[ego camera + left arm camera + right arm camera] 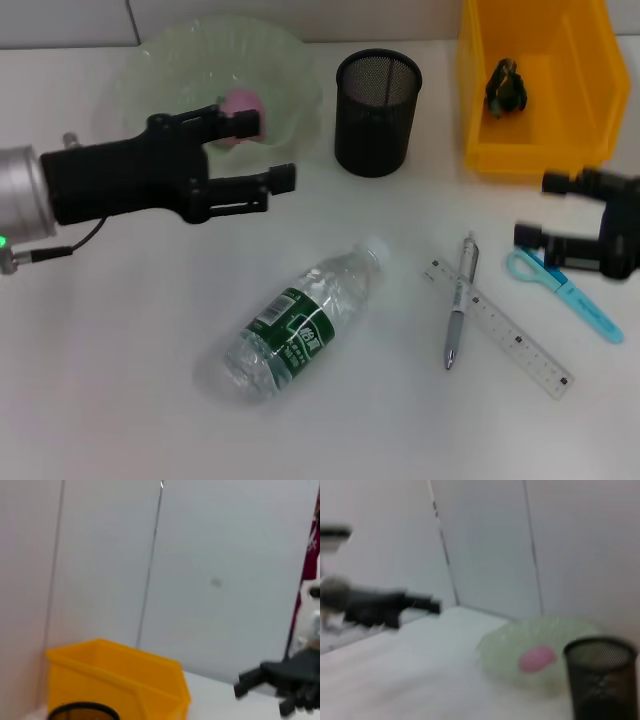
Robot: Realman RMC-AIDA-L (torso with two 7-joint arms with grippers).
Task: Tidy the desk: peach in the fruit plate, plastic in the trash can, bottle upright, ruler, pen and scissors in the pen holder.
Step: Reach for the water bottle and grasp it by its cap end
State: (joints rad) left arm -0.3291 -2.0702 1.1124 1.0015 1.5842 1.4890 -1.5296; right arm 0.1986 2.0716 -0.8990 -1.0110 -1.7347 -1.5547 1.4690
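The pink peach lies in the pale green fruit plate, also seen in the right wrist view as peach in plate. My left gripper hovers open just in front of the plate, holding nothing. The bottle lies on its side mid-desk. Pen and clear ruler lie crossed to its right. The blue scissors lie at the right, with my open right gripper just above their handles. A dark crumpled plastic piece sits in the yellow trash can.
The black mesh pen holder stands between plate and trash can, with nothing visible inside it. The left wrist view shows the trash can, the holder's rim and the right gripper farther off. The white desk spreads at the front left.
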